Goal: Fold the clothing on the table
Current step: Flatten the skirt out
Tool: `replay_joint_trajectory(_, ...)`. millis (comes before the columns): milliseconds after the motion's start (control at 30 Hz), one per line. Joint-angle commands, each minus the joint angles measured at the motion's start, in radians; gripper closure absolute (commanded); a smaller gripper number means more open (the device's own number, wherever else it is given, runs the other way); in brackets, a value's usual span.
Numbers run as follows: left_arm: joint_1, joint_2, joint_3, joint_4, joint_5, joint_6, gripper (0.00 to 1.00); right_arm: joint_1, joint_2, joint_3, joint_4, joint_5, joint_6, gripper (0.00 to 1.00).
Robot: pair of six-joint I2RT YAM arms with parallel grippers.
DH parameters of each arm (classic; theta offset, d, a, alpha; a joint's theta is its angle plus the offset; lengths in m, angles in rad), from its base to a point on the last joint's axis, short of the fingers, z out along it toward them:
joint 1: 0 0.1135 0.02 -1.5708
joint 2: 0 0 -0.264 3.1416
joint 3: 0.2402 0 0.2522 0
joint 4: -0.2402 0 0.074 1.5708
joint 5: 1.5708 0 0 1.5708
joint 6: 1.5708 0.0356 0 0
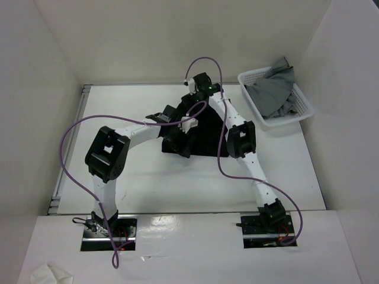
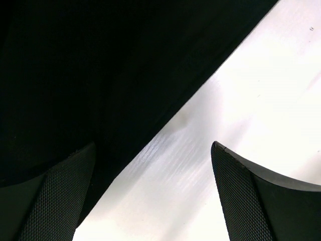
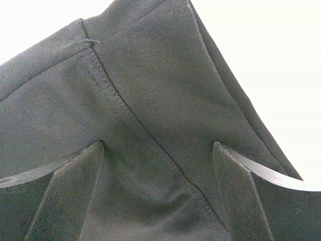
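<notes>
Left claw and right claw both gape over the black clothing in the middle of the desk.
We see the left straddling its straight diagonal edge, the right above a seam; the clothing tapers toward the far side, and a white basket at far right holds crumpled grey garments.

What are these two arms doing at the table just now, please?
They are working on the black clothing lying on the table. The left gripper sits at its edge, jaws open, one over fabric and one over bare tabletop. The right gripper is low over a seam, jaws open too. Neither grips it.
</notes>
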Motion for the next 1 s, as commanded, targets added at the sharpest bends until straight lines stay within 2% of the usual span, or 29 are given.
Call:
replay_joint_trajectory(0,-0.005,-0.037,-0.011,-0.020,0.055,0.022,0.00,0.021,0.054,0.055,0.040,0.021,0.006,0.07)
replay_joint_trajectory(267,-0.005,-0.028,-0.011,-0.031,0.089,0.022,0.00,0.021,0.085,0.093,0.152,0.069,0.015,0.05)
replay_joint_trajectory(400,-0.005,-0.028,-0.020,-0.040,0.098,0.032,0.00,0.021,0.094,0.103,0.243,0.159,-0.017,0.02)
replay_joint_trajectory(600,-0.005,-0.019,-0.029,-0.050,0.119,0.043,0.00,0.030,0.114,0.173,0.309,0.202,-0.076,0.02)
replay_joint_trajectory(967,-0.043,-0.019,-0.029,-0.088,0.197,0.101,0.00,0.101,0.143,0.314,0.287,0.034,-0.067,0.01)
